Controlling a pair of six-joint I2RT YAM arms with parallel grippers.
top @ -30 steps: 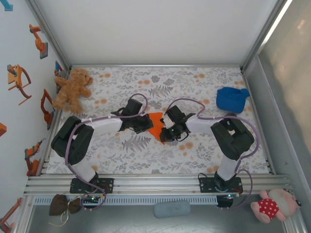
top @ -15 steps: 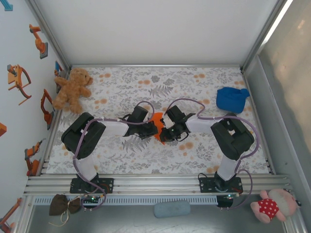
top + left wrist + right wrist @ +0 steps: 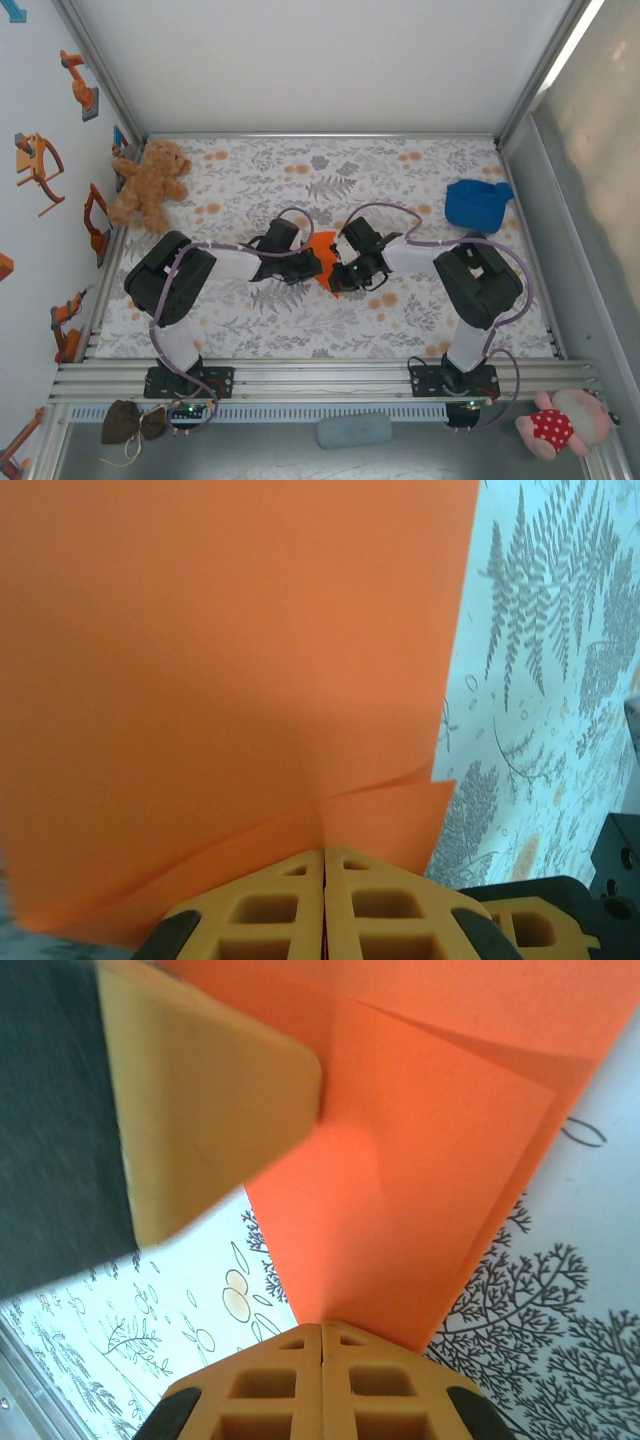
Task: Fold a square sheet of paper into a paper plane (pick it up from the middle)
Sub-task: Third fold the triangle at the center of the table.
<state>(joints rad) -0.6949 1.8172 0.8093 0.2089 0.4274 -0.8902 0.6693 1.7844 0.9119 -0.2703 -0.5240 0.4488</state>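
Two folded layers of the paper are seen at the middle of the worktop. Its left side is pressed from above by the fully closed left pincer, its right side clamped by the fully closed right pincer. The pincers are close together.

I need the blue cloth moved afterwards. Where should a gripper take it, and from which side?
Probably pinch the blue cloth on its bunched middle, coming straight down: it lies as a rumpled lump, with no lifted edge I can see.
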